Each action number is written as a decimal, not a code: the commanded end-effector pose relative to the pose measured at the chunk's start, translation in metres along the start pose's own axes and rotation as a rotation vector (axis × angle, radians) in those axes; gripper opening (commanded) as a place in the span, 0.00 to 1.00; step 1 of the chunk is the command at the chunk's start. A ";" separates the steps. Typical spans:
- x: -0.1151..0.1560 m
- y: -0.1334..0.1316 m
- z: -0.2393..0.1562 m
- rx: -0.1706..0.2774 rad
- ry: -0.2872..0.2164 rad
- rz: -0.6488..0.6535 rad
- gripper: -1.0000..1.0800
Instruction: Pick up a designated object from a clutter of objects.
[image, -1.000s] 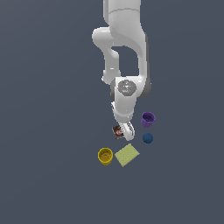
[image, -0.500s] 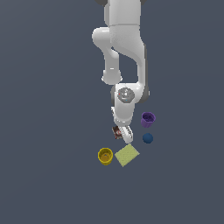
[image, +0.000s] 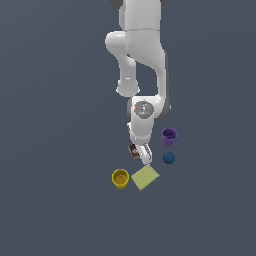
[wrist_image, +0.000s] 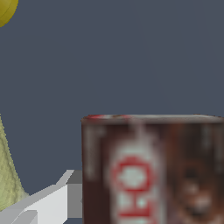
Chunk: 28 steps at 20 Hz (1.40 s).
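1. Since the earlier frame the arm has come lower; the gripper is now down at the brown box.
2. The box lies mid-floor, between the yellow cup and the purple cup, near the yellow-green pad.
3. One finger is beside the box; whether the gripper already clamps it I cannot tell.
4. The box seems light, stiff and smooth; best taken across its narrow sides.

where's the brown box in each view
Exterior view: the brown box sits below the arm's wrist, against the gripper, above the yellow cup.
Wrist view: the box fills the lower right, very close, a gripper finger beside it.
Shared landmark: the yellow cup, just a sliver in the wrist view's corner.
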<state>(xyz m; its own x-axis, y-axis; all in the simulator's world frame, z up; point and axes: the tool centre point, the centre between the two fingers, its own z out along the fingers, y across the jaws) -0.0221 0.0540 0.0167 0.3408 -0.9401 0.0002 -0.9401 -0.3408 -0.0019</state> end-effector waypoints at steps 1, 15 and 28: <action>0.000 0.001 0.001 -0.002 0.000 0.001 0.00; 0.013 0.003 -0.036 0.000 0.000 0.000 0.00; 0.054 0.013 -0.154 0.000 -0.001 0.001 0.00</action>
<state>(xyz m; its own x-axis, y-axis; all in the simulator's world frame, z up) -0.0161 0.0044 0.1550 0.3402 -0.9403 -0.0005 -0.9403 -0.3402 -0.0018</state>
